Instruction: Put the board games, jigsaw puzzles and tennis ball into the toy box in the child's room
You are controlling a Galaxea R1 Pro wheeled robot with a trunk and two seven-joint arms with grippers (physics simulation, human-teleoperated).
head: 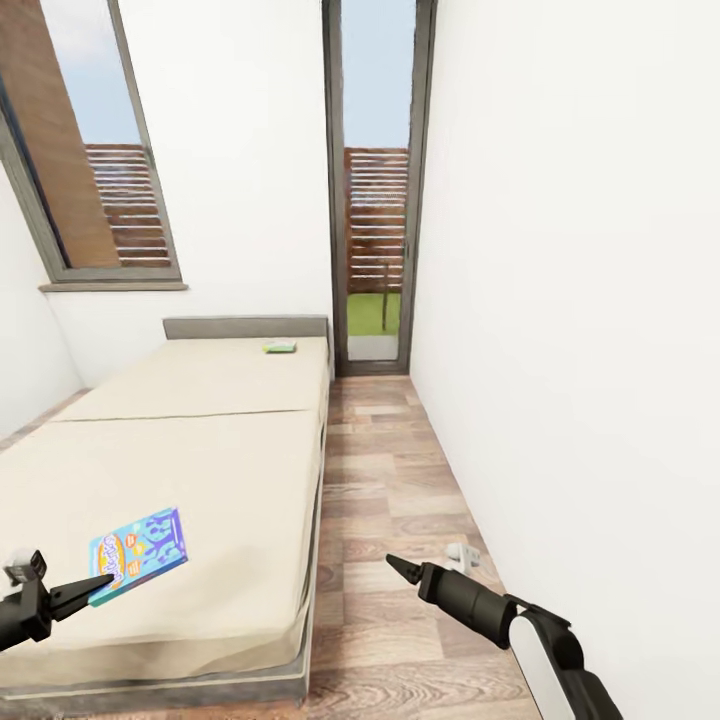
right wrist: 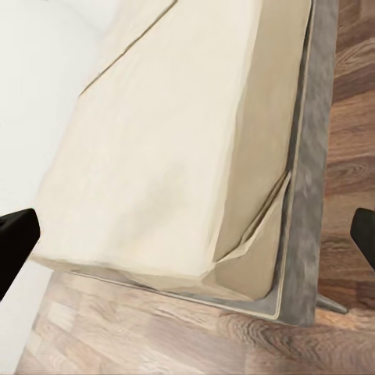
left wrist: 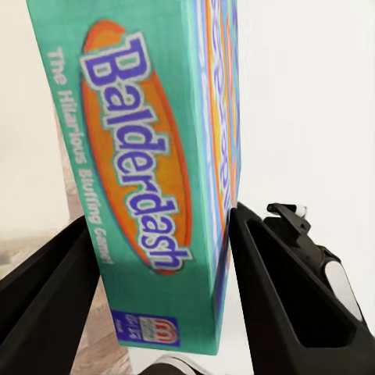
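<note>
Right now the left pincer [head: 100,582] sits at about eight o'clock in the head view, over the near end of the bed [head: 200,440], its dark fingers reaching the near edge of the blue board game [head: 138,553]. From the left wrist camera the box's teal side [left wrist: 148,164], printed "Balderdash", stands between the two black fingers [left wrist: 47,305], which lie along both of its faces; the pincer looks clamped on it, though I cannot tell how firmly. In the head view the game seems tilted, its far end up off the beige mattress, but I cannot say whether any part rests on it.

Just left of the head view's centre, near the dark grey headboard [head: 245,327], a second, greenish board game [head: 280,347] lies flat on the mattress, well apart from the blue one.

The right pincer [head: 400,568] hangs at about five o'clock over the wood-plank floor [head: 400,470], beside the bed and touching nothing. Its wrist camera looks down on the bed's corner [right wrist: 250,258], with one dark fingertip [right wrist: 16,242] at each side of the picture, so the fingers stand wide apart. A small white object [head: 462,553] lies on the floor just beyond that arm, by the white wall [head: 580,300]. A tall dark-framed window [head: 378,200] stands at the far end.
</note>
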